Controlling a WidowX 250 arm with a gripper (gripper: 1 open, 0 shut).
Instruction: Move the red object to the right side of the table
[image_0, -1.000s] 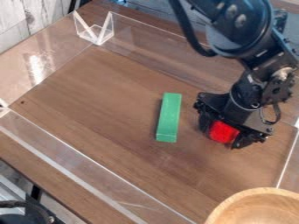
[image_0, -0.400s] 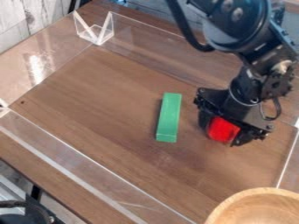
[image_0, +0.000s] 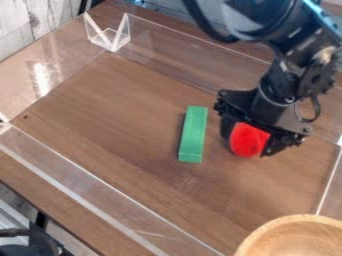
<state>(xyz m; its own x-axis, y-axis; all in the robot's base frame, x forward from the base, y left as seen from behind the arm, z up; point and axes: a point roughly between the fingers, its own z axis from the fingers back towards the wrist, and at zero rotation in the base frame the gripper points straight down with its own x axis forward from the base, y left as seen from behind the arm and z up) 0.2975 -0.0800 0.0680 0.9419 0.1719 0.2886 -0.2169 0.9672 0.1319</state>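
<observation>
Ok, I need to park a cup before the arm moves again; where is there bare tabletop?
Widest: left of the green block in the picture, out to the clear walls. Another patch lies below the block and ball, above the bowl. It's crowded around the ball, under the gripper.

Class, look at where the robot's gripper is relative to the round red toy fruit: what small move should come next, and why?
Probably opening the fingers to let go: the black metal gripper looks closed around the round red toy fruit, which sits on the brown wooden tabletop to the right of the long green block in this view.
</observation>
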